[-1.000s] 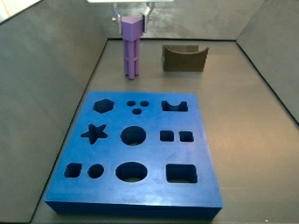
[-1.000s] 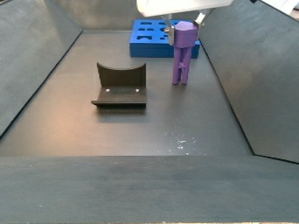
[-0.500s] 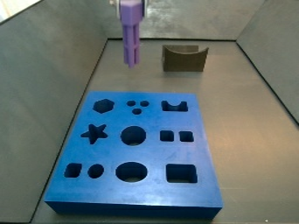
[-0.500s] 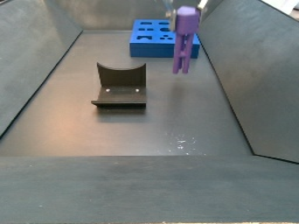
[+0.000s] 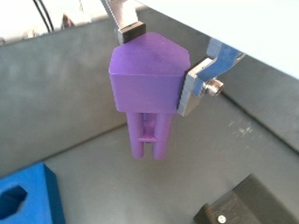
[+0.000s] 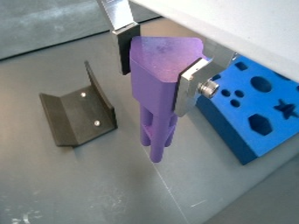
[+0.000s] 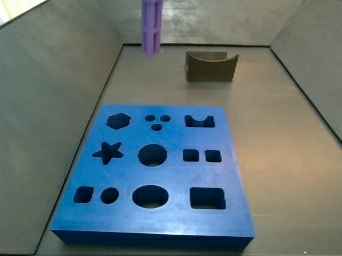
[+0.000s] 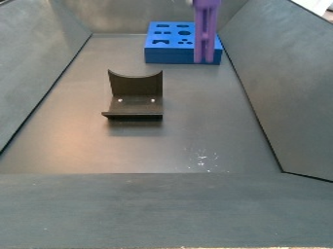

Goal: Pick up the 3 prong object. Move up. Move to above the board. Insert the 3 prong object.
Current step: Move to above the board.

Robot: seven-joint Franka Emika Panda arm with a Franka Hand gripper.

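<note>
My gripper [image 5: 163, 63] is shut on the head of the purple 3 prong object [image 5: 149, 87], also in a wrist view [image 6: 159, 83]. Its silver fingers [image 6: 191, 86] press both sides of the rounded-triangular top, prongs hanging down. In both side views only the peg's lower part shows, high above the floor [image 7: 152, 27] [image 8: 207, 31], and the gripper itself is cut off by the frame. The blue board [image 7: 156, 173] lies flat on the floor, also seen in a side view [image 8: 180, 42] and in both wrist views [image 6: 260, 101] [image 5: 24, 194]. The peg hangs beyond the board's edge.
The dark brown U-notched fixture [image 7: 210, 65] stands on the floor past the board, also in a side view [image 8: 132, 95] and in both wrist views [image 6: 77, 114] [image 5: 251, 206]. Grey sloping walls [image 7: 60, 70] enclose the floor on all sides.
The peg stood on the floor one second ago. It has risen straight up in the gripper and now hangs high, its top out of both side views.
</note>
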